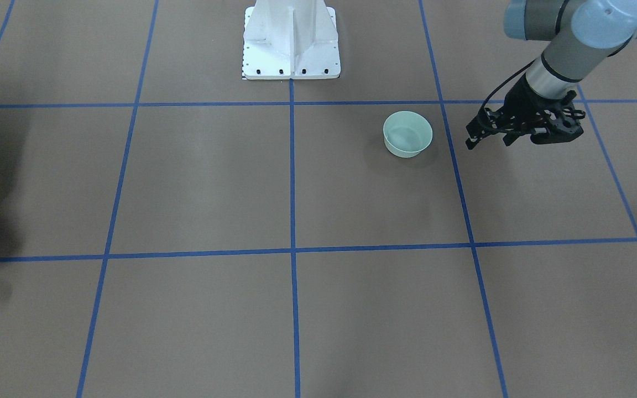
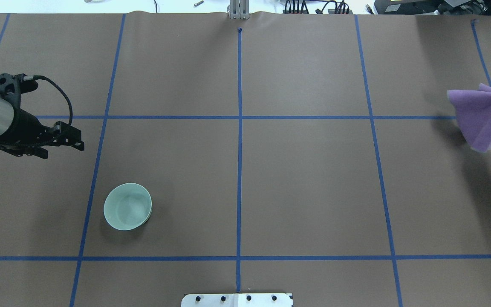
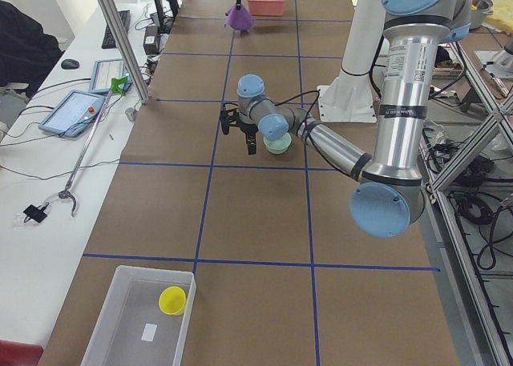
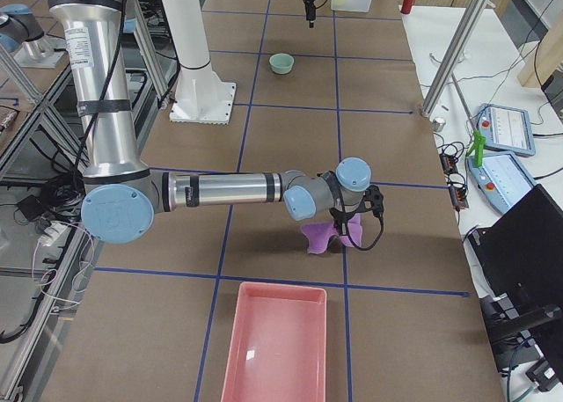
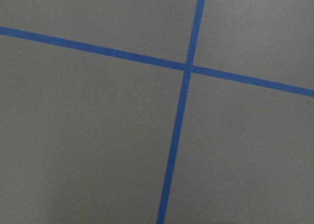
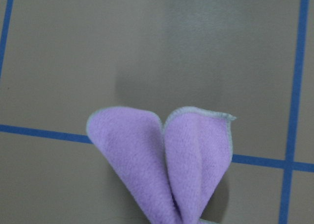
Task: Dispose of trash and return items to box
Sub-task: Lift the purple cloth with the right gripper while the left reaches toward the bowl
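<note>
**Purple cloth gripped; green bowl standing free**

Front-facing view: the pale green round bowl stood upright on the brown, blue-taped surface. The left jaws, near it but apart, were spread and held nothing. Overhead view: the right jaws were pinched closed on the peak of the purple fleece cloth, which hung as a cone near the surface's right edge. Left-side view: a clear plastic box held a yellow cup. Right-side view: the cloth hung near a long pink plastic tray.
</note>
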You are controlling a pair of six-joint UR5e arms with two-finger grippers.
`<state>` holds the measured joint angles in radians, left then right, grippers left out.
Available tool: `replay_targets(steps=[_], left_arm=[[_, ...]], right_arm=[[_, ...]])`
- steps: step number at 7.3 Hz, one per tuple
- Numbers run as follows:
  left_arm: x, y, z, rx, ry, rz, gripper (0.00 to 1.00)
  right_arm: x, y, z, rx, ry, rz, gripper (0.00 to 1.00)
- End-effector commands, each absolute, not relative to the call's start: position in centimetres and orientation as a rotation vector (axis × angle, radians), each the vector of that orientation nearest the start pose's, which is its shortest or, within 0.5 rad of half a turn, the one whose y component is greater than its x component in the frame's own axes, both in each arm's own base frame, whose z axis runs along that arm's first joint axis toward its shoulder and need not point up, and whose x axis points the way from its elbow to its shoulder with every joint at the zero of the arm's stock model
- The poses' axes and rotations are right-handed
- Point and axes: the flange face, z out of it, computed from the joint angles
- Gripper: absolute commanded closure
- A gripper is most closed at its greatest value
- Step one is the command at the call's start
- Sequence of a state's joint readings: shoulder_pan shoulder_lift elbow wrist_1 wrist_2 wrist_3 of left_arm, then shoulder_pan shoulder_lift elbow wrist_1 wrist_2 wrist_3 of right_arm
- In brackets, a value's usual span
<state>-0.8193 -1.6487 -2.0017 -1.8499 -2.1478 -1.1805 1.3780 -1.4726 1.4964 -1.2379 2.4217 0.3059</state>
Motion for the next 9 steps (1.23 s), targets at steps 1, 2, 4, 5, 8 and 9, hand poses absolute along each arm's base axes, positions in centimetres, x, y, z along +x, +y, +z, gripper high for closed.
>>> replay_targets(steps=[1,2,4,5,8,9], left_arm=[[35.3,-37.3,37.8,-0.003,0.894,-0.142,0.03],[36.2,-36.4,38.1,-0.017,0.889,-0.121,0.03],[38.9,-34.5,39.3,-0.011,0.849,-0.088,0.03],[40.1,-34.1,40.0,-0.025,0.835,-0.088,0.06],[41.6,-34.5,42.2,-0.02,0.874,-0.088,0.68],[41.5,-34.5,41.8,-0.023,0.883,-0.084,1.0]], right_arm=[[0.6,-53.7,61.4,0.138,-0.907,0.042,1.0],[1.7,-51.8,61.2,0.148,-0.91,0.057,1.0],[3.2,-48.5,60.4,0.135,-0.905,0.089,1.0],[3.9,-47.5,60.0,0.135,-0.902,0.107,1.0],[4.8,-46.8,59.8,0.144,-0.901,0.122,1.0],[5.0,-46.6,59.6,0.148,-0.901,0.127,1.0]])
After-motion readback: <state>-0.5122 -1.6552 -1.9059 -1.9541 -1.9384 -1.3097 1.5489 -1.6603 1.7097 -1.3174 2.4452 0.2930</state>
